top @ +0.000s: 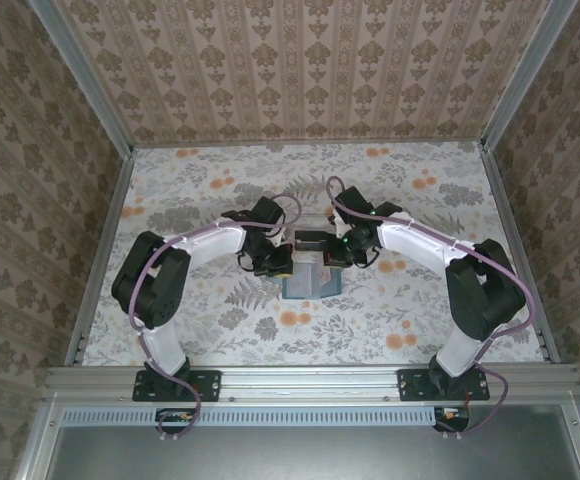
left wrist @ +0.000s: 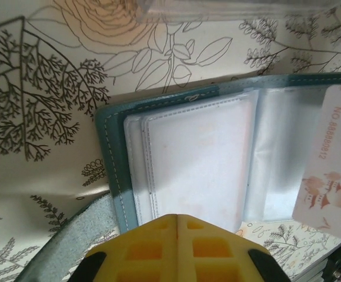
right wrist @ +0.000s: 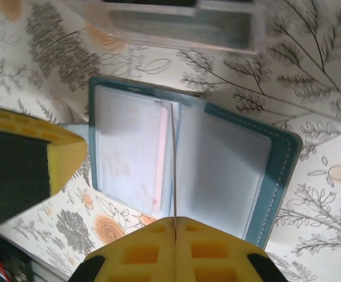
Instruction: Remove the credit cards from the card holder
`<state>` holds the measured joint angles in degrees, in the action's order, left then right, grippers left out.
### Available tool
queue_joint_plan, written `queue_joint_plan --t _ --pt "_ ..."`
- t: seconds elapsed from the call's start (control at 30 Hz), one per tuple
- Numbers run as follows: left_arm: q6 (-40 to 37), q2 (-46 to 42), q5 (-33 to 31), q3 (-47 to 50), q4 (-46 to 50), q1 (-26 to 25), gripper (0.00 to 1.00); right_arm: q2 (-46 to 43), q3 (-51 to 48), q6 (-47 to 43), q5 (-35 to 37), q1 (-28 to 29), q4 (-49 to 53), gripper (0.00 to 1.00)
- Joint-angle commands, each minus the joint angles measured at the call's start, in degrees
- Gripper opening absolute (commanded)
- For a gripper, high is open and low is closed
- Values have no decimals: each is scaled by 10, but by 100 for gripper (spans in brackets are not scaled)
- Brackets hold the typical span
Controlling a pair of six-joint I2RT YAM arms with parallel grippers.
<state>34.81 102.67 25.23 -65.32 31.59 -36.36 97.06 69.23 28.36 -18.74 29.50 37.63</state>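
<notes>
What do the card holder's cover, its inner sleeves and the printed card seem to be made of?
The card holder cover looks like matte teal leather or faux leather, given the pale stitching along its edge. The inner sleeves look like thin frosted plastic film, slightly glossy. The card seems stiff smooth plastic, pale pink, printed with a number.

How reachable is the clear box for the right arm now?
Probably yes: the right gripper, shut on a credit card, faces the clear box beyond the flat, open card holder; nothing stands between.
</notes>
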Motion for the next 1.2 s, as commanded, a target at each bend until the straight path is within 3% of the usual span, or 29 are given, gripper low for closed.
queue_joint_plan --t 0.0,0.23,0.5,0.77,1.17 --pt "11 -35 -11 19 2 13 6 -7 46 -118 23 -1 71 0" --pt "15 -60 -11 46 -15 34 7 41 130 -401 9 -2 151 2" --pt "18 -83 -11 77 -27 51 7 154 308 -654 59 -3 300 0" --pt "16 -102 -17 93 -22 62 8 253 477 -752 102 -3 387 0" --pt "13 -113 -19 95 -5 79 8 374 702 -811 126 -5 474 0"
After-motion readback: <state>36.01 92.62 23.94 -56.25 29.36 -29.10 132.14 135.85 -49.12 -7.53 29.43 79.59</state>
